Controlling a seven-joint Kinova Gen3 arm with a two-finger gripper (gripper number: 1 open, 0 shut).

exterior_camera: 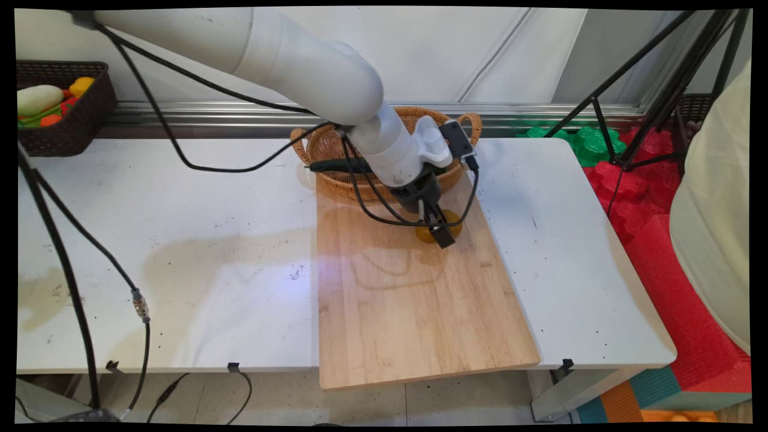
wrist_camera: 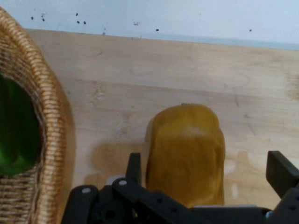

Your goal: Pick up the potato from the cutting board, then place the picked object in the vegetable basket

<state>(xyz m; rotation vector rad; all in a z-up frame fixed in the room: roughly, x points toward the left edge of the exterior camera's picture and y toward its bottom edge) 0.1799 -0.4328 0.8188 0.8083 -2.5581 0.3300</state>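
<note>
The black two-finger gripper (exterior_camera: 441, 231) is low over the pale wooden cutting board (exterior_camera: 408, 300), its fingers apart on either side of a rounded mustard-yellow object (wrist_camera: 186, 151) without clamping it. That object lies on the board just in front of the woven wicker basket (exterior_camera: 327, 147), which holds something green (wrist_camera: 16, 128).

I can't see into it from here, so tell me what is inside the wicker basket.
The hand view shows something green inside the basket, cut off by the picture's edge. In the main view the arm covers most of the basket's inside, so whatever else it holds is hidden.
</note>
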